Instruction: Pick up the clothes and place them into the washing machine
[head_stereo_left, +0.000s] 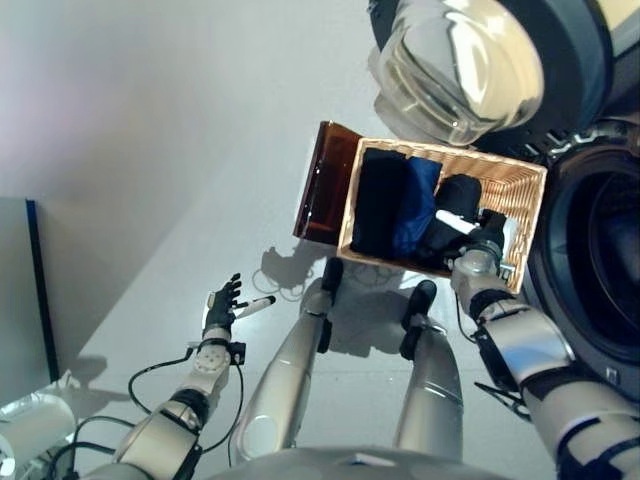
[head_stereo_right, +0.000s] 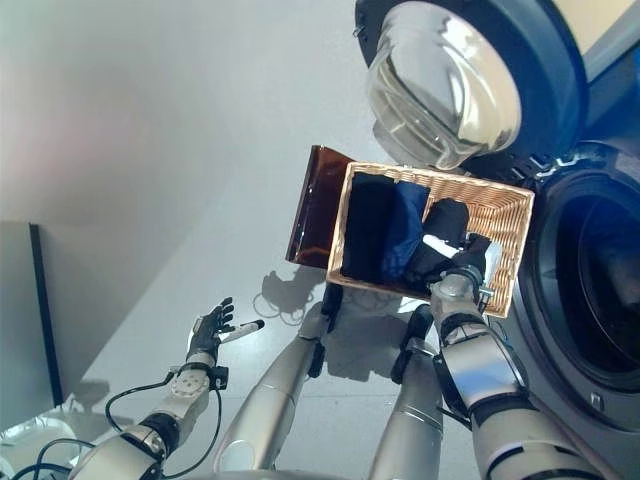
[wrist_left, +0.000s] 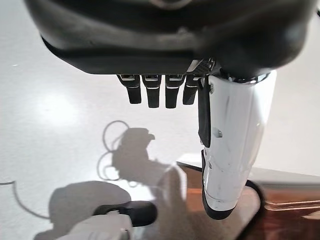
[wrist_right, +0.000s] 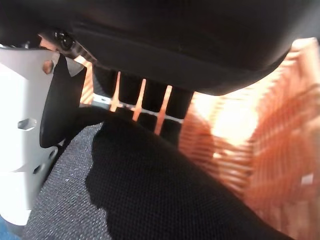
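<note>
Light fell bright and even across the pale floor (head_stereo_left: 150, 150), which threw soft dark shadows near the basket (head_stereo_left: 520, 200). Strong glare washed the glass of the washing machine door (head_stereo_left: 460, 65). In the right wrist view the wicker glowed overexposed and blurred, while the dark cloth (wrist_right: 150, 190) lay half in shadow.

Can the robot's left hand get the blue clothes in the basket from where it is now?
Probably not yet. The left robot hand hangs open over bare floor, well apart from the basket. The blue clothes lie inside, nearer the right robot hand, which is already down among the dark clothes.
</note>
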